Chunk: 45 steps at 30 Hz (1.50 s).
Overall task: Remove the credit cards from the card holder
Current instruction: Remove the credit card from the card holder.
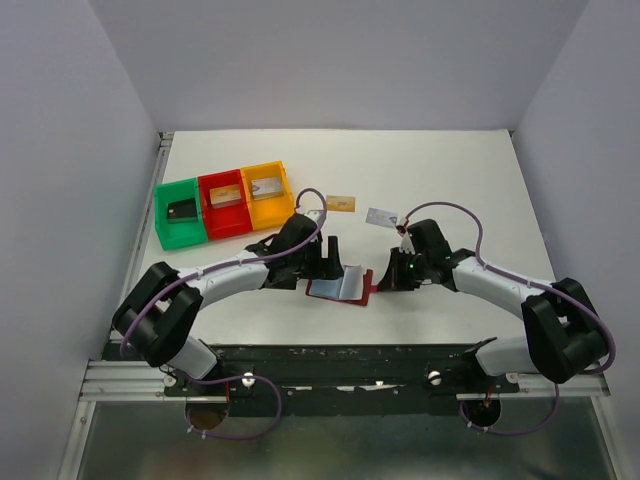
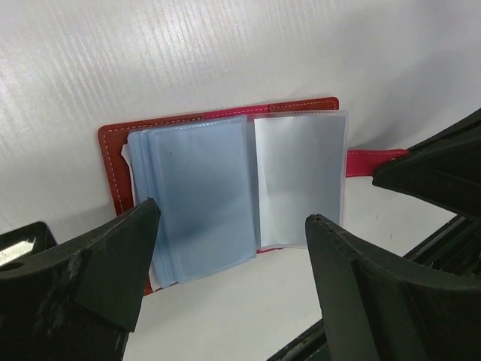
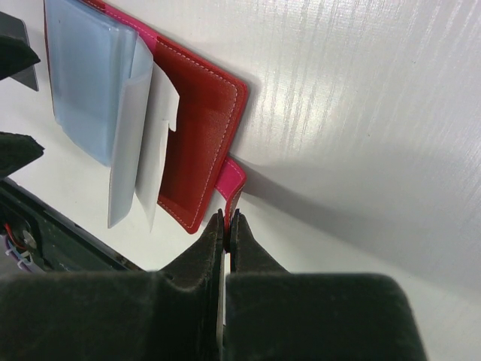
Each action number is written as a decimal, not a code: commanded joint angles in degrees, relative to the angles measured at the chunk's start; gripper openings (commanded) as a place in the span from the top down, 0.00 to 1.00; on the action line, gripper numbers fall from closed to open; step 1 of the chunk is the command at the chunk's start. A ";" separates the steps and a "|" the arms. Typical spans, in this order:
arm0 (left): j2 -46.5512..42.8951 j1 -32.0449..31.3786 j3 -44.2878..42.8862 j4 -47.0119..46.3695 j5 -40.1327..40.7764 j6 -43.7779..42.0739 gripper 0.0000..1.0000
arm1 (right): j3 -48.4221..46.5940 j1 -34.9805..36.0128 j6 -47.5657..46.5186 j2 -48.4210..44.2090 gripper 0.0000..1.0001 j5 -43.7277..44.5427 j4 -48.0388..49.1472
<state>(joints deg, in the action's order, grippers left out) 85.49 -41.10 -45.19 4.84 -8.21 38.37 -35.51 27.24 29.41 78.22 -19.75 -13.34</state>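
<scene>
The maroon card holder [image 1: 340,286] lies open on the table between my arms, its light blue pockets [image 2: 199,195] facing up; I see no card in the pockets that show. My left gripper [image 1: 331,262] is open and empty, its fingers [image 2: 128,256] hovering a little above the pockets, toward their back edge. My right gripper [image 3: 228,219] is shut on the holder's pink snap tab [image 3: 231,177] at the holder's right side. A gold-orange card [image 1: 341,203] and a silver-grey card [image 1: 381,216] lie on the table behind the holder.
Green [image 1: 166,222], red [image 1: 228,225] and yellow [image 1: 270,212] trays stand in a row at the back left. A black card [image 1: 182,210] lies in the green tray; the red and yellow trays each hold a small flat item.
</scene>
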 commanded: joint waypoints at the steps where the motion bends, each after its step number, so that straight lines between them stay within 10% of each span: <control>1: 1.43 -0.12 -0.60 -1.41 -2.60 -0.93 0.08 | 0.61 -0.35 0.03 0.36 1.00 0.94 0.69; 45: 15.66 -9.96 -18.96 5.43 -16.31 -16.22 0.09 | 0.00 -0.79 0.91 1.59 0.99 3.13 -1.07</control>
<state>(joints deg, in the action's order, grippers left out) 99.15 -48.95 -60.45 7.07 -21.98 26.20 -35.51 26.87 29.54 79.83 -19.55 -13.13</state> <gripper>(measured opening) 0.908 0.066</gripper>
